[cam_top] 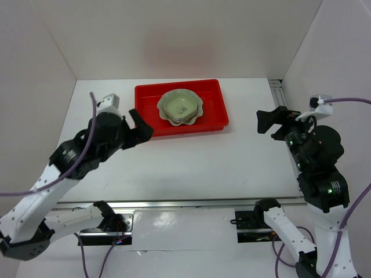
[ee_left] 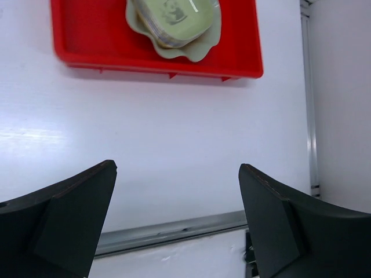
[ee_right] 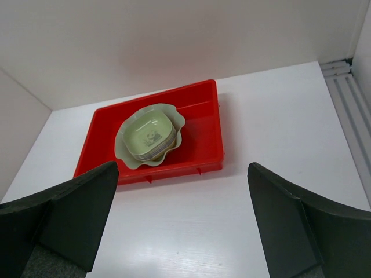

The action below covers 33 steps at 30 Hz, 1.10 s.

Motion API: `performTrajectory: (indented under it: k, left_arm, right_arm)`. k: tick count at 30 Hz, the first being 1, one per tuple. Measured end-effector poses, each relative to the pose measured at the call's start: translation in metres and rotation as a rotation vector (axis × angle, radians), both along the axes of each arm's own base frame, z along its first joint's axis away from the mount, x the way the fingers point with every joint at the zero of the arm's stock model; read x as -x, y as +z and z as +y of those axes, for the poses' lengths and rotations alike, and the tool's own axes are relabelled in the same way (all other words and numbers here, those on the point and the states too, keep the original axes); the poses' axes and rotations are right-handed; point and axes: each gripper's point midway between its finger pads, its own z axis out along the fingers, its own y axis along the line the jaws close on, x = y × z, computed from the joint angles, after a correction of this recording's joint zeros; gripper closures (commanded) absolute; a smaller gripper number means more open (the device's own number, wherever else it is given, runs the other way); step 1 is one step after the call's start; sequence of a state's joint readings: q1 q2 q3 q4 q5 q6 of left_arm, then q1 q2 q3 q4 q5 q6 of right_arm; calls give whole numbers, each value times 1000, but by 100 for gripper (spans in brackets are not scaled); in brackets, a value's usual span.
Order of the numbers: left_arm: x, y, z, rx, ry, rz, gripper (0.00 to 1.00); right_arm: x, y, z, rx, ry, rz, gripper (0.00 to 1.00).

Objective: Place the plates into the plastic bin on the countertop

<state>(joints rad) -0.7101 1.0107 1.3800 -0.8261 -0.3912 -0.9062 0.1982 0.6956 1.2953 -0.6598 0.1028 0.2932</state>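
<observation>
The red plastic bin (cam_top: 211,119) stands at the back of the white countertop (cam_top: 197,162). Inside it lies the large pale green scalloped dish (cam_top: 197,103) with a stack of small rounded-square dishes nested in it; the top one (cam_top: 181,106) is light green with a panda print. The stack also shows in the left wrist view (ee_left: 171,17) and the right wrist view (ee_right: 149,136). My left gripper (cam_top: 139,130) is open and empty just left of the bin's front corner. My right gripper (cam_top: 271,121) is open and empty, raised to the right of the bin.
White walls close in the left, back and right sides. A metal rail (cam_top: 280,92) runs along the right edge, and another (cam_top: 174,202) along the near edge in front of the arm bases.
</observation>
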Motion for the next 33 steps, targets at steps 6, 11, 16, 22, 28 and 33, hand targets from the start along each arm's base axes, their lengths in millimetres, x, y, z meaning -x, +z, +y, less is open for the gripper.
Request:
performTrajectory:
  k: [6,11,16,22,28,33]
  left_arm:
    - [53,-22,56,-63,24,-3,0]
    - [84,-25,98,-88,71,-38,0]
    - [101,-14,122,-83,108,-74,0]
    - [105,-14,128,-99,120,-66,0]
    - [106,-18,133,-118,135,-56,0]
    - [106,-18,134,-120,140,-57,0]
  right_arm:
    - [15,6,-6,-1,-14,-45,1]
    - [14,2,-4,5,-8,-34,1]
    - [14,-1,-3,11,-10,-25,1]
    - [13,-1,-6,14,-30,-23,1]
    - [13,-2,-9,15,-44,-22,1]
    - [13,-2,-8,15,-41,-22,1]
